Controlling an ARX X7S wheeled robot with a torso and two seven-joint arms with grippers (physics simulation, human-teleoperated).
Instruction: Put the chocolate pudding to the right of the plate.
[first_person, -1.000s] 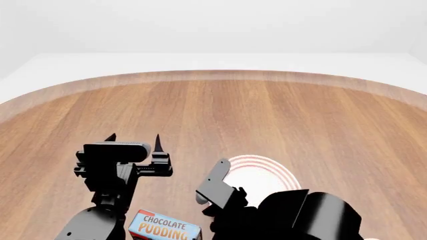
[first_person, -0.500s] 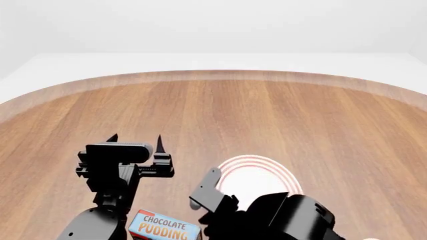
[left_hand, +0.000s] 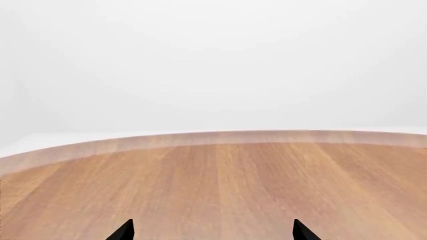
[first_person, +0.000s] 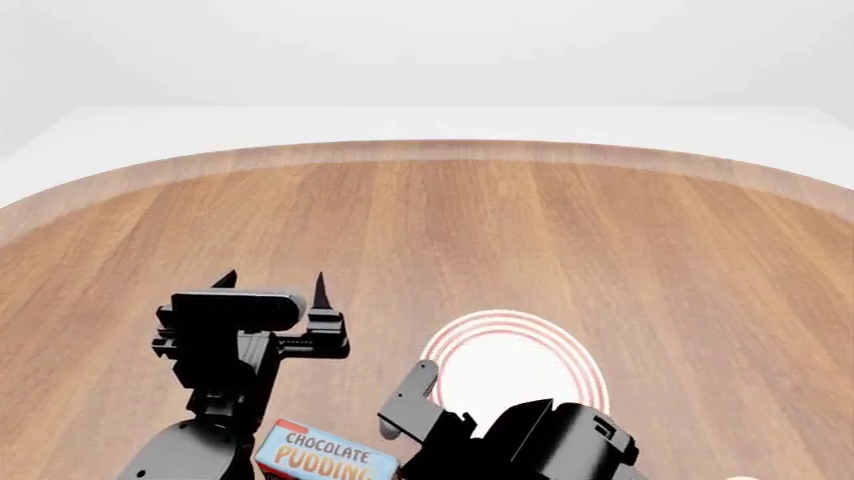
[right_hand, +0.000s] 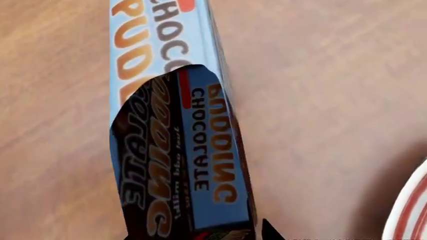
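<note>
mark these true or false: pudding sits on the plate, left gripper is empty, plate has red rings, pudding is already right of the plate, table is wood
1. The pudding sits on the plate. False: it lies on the table, apart from the plate.
2. The left gripper is empty. True: open, nothing between its fingers.
3. The plate has red rings. True.
4. The pudding is already right of the plate. False: it lies to the plate's left.
5. The table is wood. True: wood-grain surface.
</note>
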